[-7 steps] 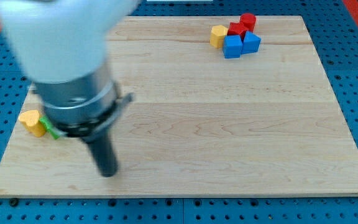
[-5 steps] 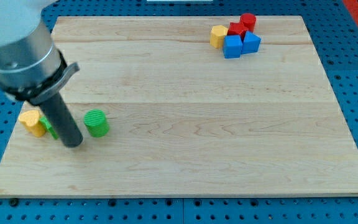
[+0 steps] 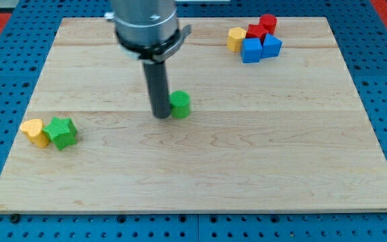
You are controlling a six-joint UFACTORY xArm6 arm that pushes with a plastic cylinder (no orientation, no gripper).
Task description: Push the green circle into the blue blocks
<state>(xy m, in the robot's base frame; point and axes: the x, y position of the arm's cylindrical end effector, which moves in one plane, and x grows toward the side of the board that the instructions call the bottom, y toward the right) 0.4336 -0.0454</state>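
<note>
The green circle [image 3: 180,104], a short green cylinder, stands near the middle of the wooden board [image 3: 247,168]. My tip [image 3: 160,115] touches its left side. Two blue blocks sit at the view's top right: a blue cube [image 3: 251,50] and a second blue block [image 3: 271,45] to its right. They are far up and right of the green circle.
Two red blocks [image 3: 261,27] and a yellow block [image 3: 236,38] crowd against the blue ones at the top right. A green star block [image 3: 62,132] and a yellow heart block [image 3: 34,131] sit together at the left edge.
My tip swept from the lower left to the board's middle. The green circle has moved right and up with it, away from the green star and yellow heart.
</note>
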